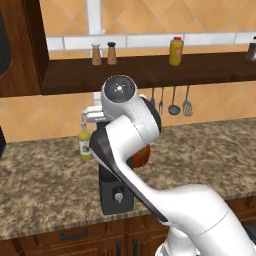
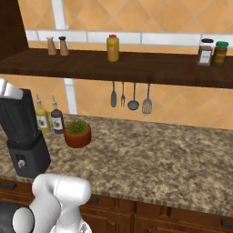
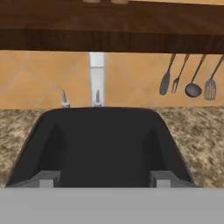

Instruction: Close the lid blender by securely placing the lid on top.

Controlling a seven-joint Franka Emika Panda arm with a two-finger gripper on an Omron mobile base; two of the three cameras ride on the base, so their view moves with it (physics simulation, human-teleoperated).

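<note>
On the speckled stone bench (image 2: 150, 159), close to its front edge, stands the blender (image 2: 25, 136). From the right base view its dark jar and boxy black base with a small silver knob are plain, though the left side of the jar is cut off by the frame edge. A pale grey piece sits at the top of the jar; whether it is the lid or part of the robot's hand cannot be told. In the left base view the white arm covers most of the blender (image 1: 116, 195), leaving only the base with its knob and a sliver of the jar.

The hand view looks down across the wide dark top of the blender (image 3: 100, 144). Two small grey fingers (image 3: 48, 178) show at the bottom, well apart, one near each lower corner of the dark shape. Whether they grip anything cannot be made out, and I cannot tell if the dark surface is a seated lid or the open jar.

Behind the blender stand a yellow bottle (image 2: 42, 117) and a dark bottle (image 2: 57, 118), with a potted plant (image 2: 78, 132) just beside them; the arm hides most of the plant in the left base view. Four utensils (image 2: 129, 98) hang under the wooden shelf (image 2: 136, 68), which carries shakers and jars.
</note>
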